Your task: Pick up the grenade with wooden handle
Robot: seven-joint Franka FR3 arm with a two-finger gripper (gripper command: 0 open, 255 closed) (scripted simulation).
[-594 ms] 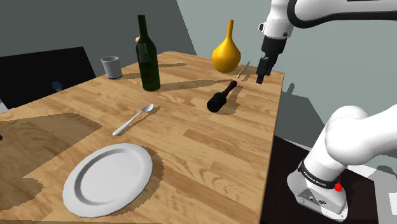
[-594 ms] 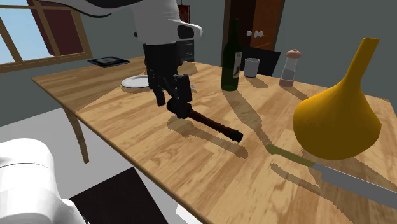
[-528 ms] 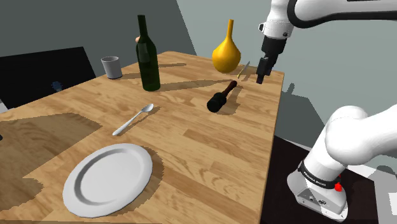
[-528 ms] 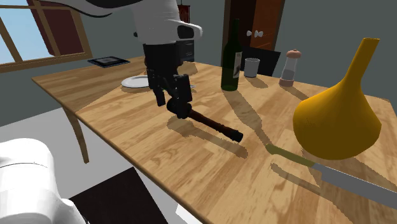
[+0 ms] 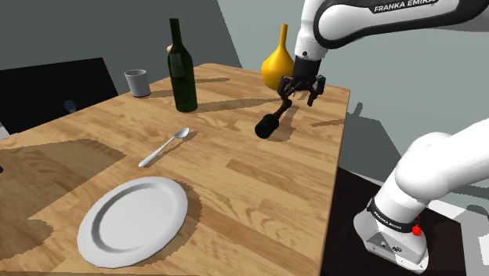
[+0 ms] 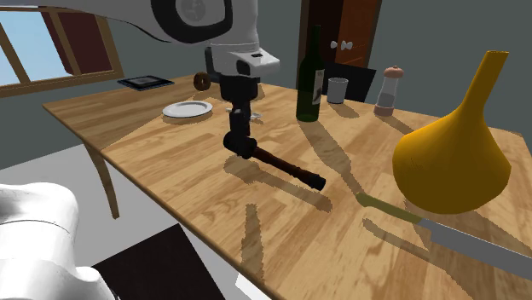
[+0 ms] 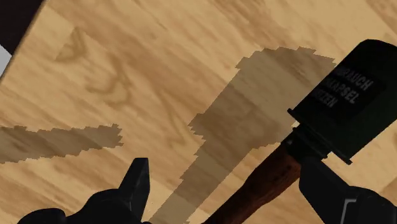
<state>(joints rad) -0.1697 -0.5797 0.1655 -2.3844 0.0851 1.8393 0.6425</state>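
A wooden table [image 5: 235,180] holds, left to right in the shoulder view, a plate [image 5: 133,219], spoon [image 5: 164,147], bottle [image 5: 182,70] and yellow vase [image 5: 278,67]. The second exterior view adds a window [image 6: 34,47] and a knife [image 6: 452,243]. The gripper [image 5: 298,90] hangs with its fingers wide apart. The grenade [image 7: 337,102] lies on the table, its handle between them, nearer one finger [image 7: 331,191].

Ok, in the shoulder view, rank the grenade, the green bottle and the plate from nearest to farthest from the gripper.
1. Grenade, lying just under the gripper.
2. Green bottle, standing off to the view's left.
3. Plate, far down at lower left.
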